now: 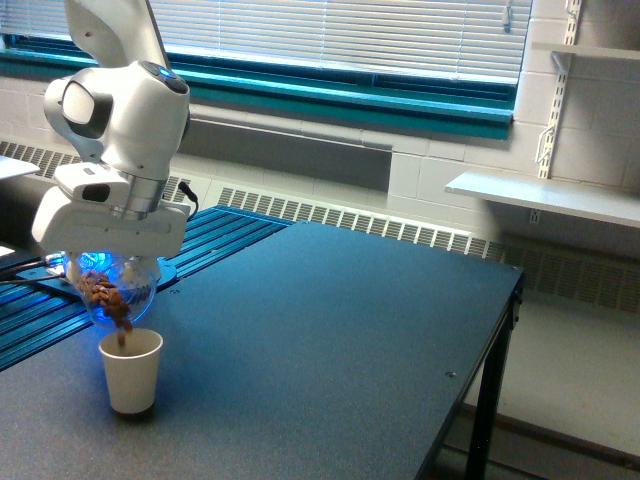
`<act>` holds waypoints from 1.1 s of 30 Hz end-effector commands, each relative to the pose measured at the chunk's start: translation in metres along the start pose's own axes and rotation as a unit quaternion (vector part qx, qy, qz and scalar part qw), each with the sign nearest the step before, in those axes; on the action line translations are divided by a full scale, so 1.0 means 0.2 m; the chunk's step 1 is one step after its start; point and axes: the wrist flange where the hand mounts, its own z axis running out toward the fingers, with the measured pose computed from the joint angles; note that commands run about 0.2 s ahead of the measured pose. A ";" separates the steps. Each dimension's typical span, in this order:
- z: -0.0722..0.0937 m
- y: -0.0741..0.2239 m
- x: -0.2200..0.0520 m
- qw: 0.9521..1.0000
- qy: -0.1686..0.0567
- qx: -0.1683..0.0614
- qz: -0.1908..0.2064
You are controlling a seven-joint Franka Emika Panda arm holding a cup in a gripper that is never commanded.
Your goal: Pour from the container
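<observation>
In the exterior view, a white Franka Panda arm [115,110] is seen at the view's left, bent down over the near-left part of a dark table [330,330]. Its gripper [108,262] is turned roughly sideways, and the clear plastic container [115,290] is held beneath the white gripper body. The fingers themselves are hidden by that body and by the container, so how wide the jaws stand cannot be told; only that the container is carried under them. A blue glow is seen on the container's upper part, just under the gripper.

The container is tilted, with its mouth directed down toward a white paper cup [131,371], which stands upright on the table directly below. Brown pieces [104,292] are seen inside the container, gathered toward its lower edge, and a few are caught just above the cup's rim, apart from the container's lip. The container and the cup are near each other but not touching.

Behind the arm, at the view's left, a blue slatted surface [215,235] is laid beside the table. Closed window blinds [340,35] run along the back wall above a teal sill, a radiator grille is set below them, and a white shelf [545,195] is mounted on the wall at the view's right.
</observation>
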 end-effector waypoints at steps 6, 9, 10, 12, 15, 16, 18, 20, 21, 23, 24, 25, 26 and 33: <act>-0.01 -0.01 0.02 1.000 -0.001 -0.008 -0.014; -0.01 -0.01 0.02 1.000 0.000 -0.009 -0.015; -0.01 -0.01 0.02 1.000 0.000 -0.011 -0.015; -0.01 -0.01 0.02 1.000 0.000 -0.012 -0.016; -0.01 -0.01 0.02 1.000 0.000 -0.014 -0.018; -0.01 -0.01 0.02 1.000 0.000 -0.013 -0.018; -0.01 -0.01 0.02 1.000 0.000 -0.015 -0.020; -0.01 -0.02 0.02 1.000 0.000 -0.015 -0.021; -0.01 -0.02 0.02 1.000 -0.001 -0.016 -0.022; 0.00 -0.02 0.02 1.000 -0.002 -0.018 -0.023; -0.01 -0.02 0.02 1.000 -0.002 -0.018 -0.024; -0.01 -0.02 0.02 1.000 -0.001 -0.019 -0.024; -0.01 -0.02 0.02 1.000 -0.001 -0.019 -0.025; -0.01 -0.03 0.04 0.999 0.000 -0.023 -0.028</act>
